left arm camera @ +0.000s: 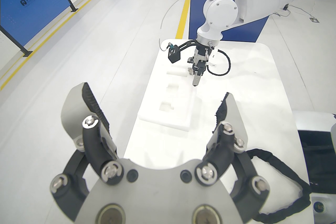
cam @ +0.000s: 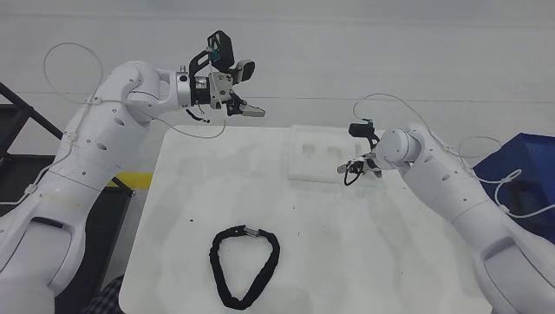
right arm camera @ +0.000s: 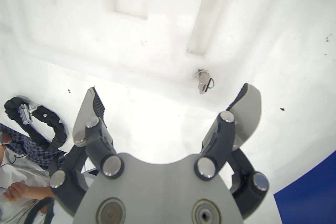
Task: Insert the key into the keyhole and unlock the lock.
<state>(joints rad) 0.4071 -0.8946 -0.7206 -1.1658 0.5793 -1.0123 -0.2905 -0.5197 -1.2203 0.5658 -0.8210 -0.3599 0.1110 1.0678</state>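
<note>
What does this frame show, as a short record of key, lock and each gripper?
key: lying on the table beside the foam tray edge, not gripped
lock: black chain, lying in a loop on the table's near side
left gripper: open, empty, raised by the table's far edge
right gripper: open, empty, low near the key

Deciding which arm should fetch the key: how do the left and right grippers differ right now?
The left gripper is held up past the edge of the table, far from the key. The right gripper hangs low over the table, close to the key beside the foam tray. Both are open and empty.
</note>
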